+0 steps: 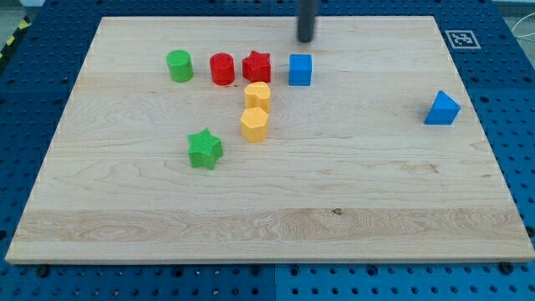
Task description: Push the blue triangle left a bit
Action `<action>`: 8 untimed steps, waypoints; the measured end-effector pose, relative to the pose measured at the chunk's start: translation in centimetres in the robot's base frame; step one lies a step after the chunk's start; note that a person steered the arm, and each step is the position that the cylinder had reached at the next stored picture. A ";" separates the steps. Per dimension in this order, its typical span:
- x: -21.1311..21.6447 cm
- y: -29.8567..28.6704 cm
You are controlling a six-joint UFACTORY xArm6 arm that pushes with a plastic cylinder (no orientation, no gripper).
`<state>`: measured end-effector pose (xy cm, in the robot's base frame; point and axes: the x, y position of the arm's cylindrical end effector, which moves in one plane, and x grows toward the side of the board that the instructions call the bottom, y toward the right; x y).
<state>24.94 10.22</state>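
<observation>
The blue triangle (442, 109) sits alone near the right edge of the wooden board (351, 217). My tip (306, 40) is at the view's top centre, just above the blue cube (300, 69) and far to the left of the blue triangle. The rod comes down from the top edge of the view.
A row of blocks lies left of my tip: green cylinder (179, 65), red cylinder (221, 68), red star (257, 66). The blue cube is just below my tip. Two yellow blocks (257, 95) (254, 124) stand below the red star. A green star (205, 149) lies lower left.
</observation>
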 end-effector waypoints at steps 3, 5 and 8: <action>11.0 7.9; 19.5 10.6; 17.9 15.6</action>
<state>42.89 25.81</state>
